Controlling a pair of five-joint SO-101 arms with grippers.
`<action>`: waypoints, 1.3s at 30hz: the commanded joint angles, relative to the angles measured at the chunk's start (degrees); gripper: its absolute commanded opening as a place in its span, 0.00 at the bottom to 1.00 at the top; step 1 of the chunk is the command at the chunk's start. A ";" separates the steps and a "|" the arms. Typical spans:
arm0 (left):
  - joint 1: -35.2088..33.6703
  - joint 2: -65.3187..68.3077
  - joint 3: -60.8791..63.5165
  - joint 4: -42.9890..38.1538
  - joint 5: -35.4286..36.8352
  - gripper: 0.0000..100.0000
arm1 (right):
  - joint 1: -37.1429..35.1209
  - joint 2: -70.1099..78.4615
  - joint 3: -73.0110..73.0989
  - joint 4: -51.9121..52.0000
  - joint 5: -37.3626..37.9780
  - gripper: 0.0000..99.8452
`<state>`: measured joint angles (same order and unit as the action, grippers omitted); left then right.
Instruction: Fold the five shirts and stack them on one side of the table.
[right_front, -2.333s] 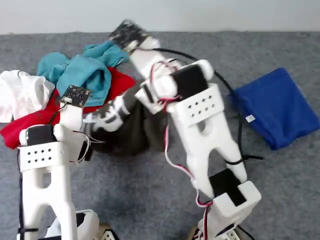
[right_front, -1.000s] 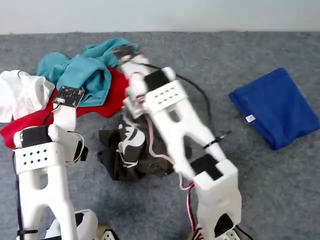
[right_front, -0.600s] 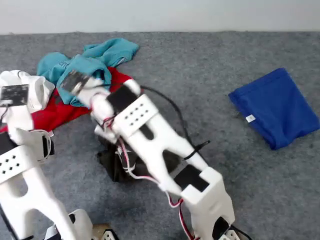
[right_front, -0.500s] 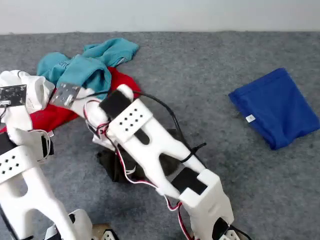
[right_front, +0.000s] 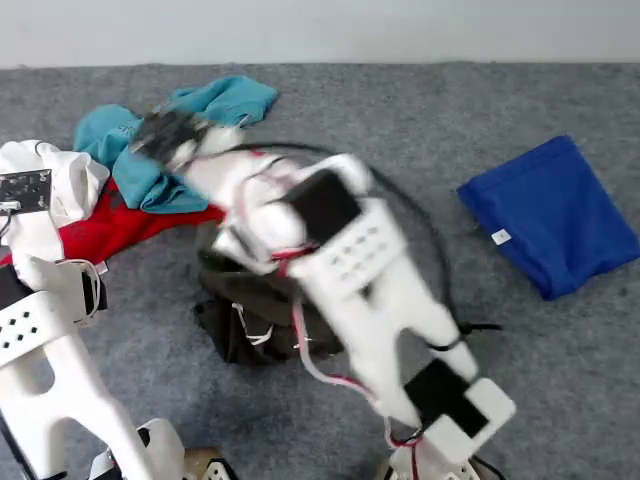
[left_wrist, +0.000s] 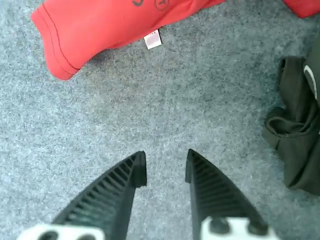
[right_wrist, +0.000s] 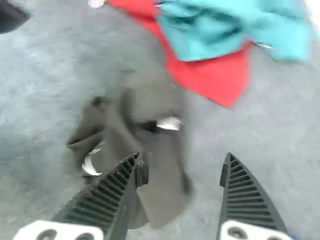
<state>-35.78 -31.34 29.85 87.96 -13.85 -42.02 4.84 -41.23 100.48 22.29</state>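
One of five is looking done: the folded royal-blue shirt (right_front: 550, 215) is lying alone at 3 o'clock on the grey felt-topped desk (right_front: 450, 120). Four are waiting unfolded, with the teal shirt (right_front: 225, 100), red shirt (right_front: 100, 230) and white shirt (right_front: 70, 175) heaped at 10 o'clock and the crumpled dark olive shirt (right_front: 235, 310) sitting just toward 7 o'clock of centre. The right arm is stretching from 6 o'clock toward 11, its right gripper (right_wrist: 183, 162) hanging released and partly open above the dark shirt. The left arm is standing at 8 o'clock, its left gripper (left_wrist: 165, 155) hovering parted and empty over bare desk beside the red hem.
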 joint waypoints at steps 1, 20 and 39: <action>1.05 -0.70 -1.71 0.26 0.70 0.14 | 8.84 -2.07 3.43 2.24 0.44 0.24; 8.18 -0.88 1.19 0.09 0.70 0.14 | 9.71 18.77 35.08 -11.91 0.44 0.24; -3.87 -0.97 -2.33 -1.32 0.70 0.14 | -13.58 -18.95 36.92 -5.32 4.40 0.24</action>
<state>-36.22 -31.34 30.02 87.52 -13.67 -54.15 -3.34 -4.48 94.68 24.13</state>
